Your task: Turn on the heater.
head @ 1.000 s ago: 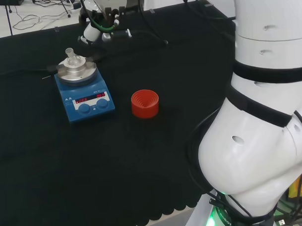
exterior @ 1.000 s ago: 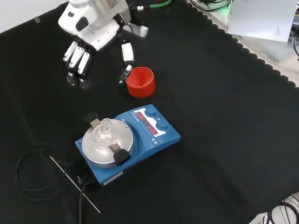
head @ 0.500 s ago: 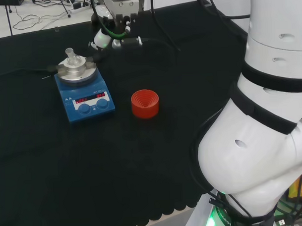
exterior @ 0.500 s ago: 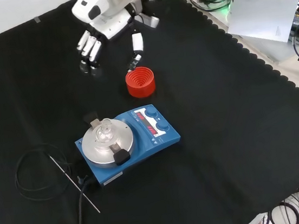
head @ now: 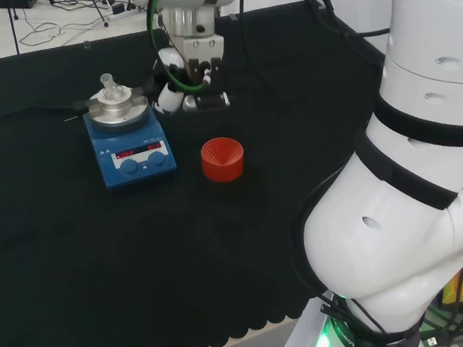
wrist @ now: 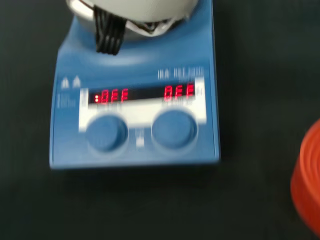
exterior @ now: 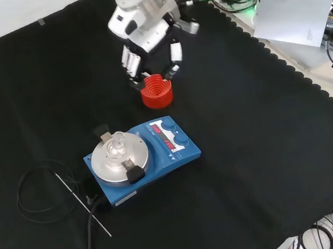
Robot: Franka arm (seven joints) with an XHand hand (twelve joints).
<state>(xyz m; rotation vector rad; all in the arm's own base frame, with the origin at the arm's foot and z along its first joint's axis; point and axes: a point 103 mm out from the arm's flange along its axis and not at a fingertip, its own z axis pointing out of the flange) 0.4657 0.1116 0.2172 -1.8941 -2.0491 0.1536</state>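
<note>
The heater (exterior: 158, 156) is a blue box with a round silver plate (exterior: 120, 159), a red lit display and two blue knobs (exterior: 182, 141). A small clear glass vessel (head: 109, 86) stands on its plate. My hand (exterior: 146, 33) hangs high over the table near the red ribbed stand (exterior: 156, 91), beyond the heater's knob side in the front view. Its fingers (exterior: 130, 60) point down, relaxed and open, and hold nothing. In the head view the hand (head: 189, 80) is right of the heater (head: 130, 150). The wrist view looks at the heater's front panel (wrist: 140, 125) and both knobs (wrist: 173, 128).
The red ribbed stand (head: 222, 158) stands right of the heater in the head view. A coiled black cable (exterior: 38, 195) and a thin rod (exterior: 82, 204) lie left of the heater in the front view. The arm's white links (head: 414, 175) stand at the head view's right.
The hand has swung rightward in the front view, from over bare cloth to near the red stand, and has come lower. The heater and stand have not moved.
</note>
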